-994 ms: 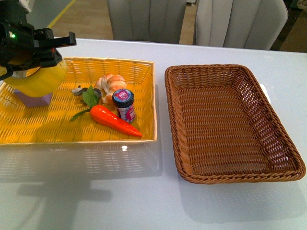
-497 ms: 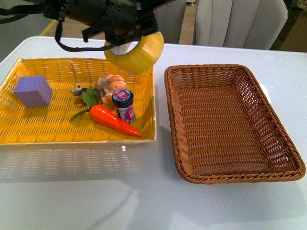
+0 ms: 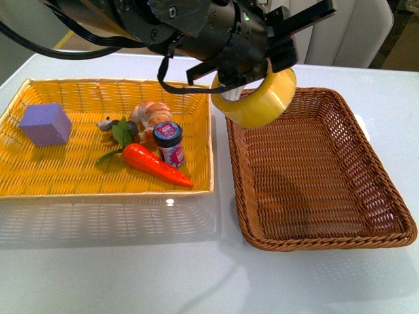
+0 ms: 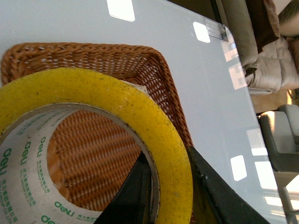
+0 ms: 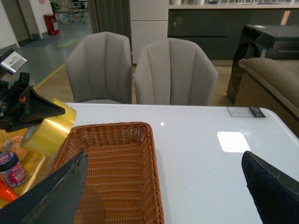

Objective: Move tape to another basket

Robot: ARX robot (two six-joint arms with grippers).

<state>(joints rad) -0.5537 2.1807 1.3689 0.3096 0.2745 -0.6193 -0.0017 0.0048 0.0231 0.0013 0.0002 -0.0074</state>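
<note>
The left gripper (image 3: 265, 62) is clamped on the wide roll of translucent yellowish packing tape with a white printed core (image 3: 258, 98). In the left wrist view one black finger (image 4: 135, 191) sits inside the core and the other presses the outer yellow face, so the wall of the roll is pinched between them. The roll hangs tilted in the air, touching nothing but the gripper.

The tape is over the far corner of the dark brown woven wicker rectangular basket (image 3: 386, 196), on the side of that basket's rim nearest the bright yellow woven basket (image 3: 65, 190). Through the core, the left wrist view shows the brown basket's woven floor; its rounded corner (image 4: 93, 51) shows beyond the roll. The arm's shadow falls on that floor; nothing lies in the brown basket.

The right gripper (image 5: 164, 156) is released, its two dark fingers (image 5: 51, 196) spread wide apart with nothing between them. It is above the white table (image 3: 196, 261), at the near end of the brown basket, and it looks down along the basket (image 5: 107, 128) with the tape (image 5: 46, 128) at its far end.

The yellow basket lies just beside the brown basket, apart from it. It holds a purple cube (image 3: 44, 124) at the end farthest from the brown basket. Closer to the brown basket are an orange carrot (image 3: 154, 165), a small jar with a dark blue lid (image 3: 169, 142) and a pale orange lumpy item (image 3: 150, 114). Two grey upholstered chairs (image 5: 98, 65) stand beyond the brown basket's far end.
</note>
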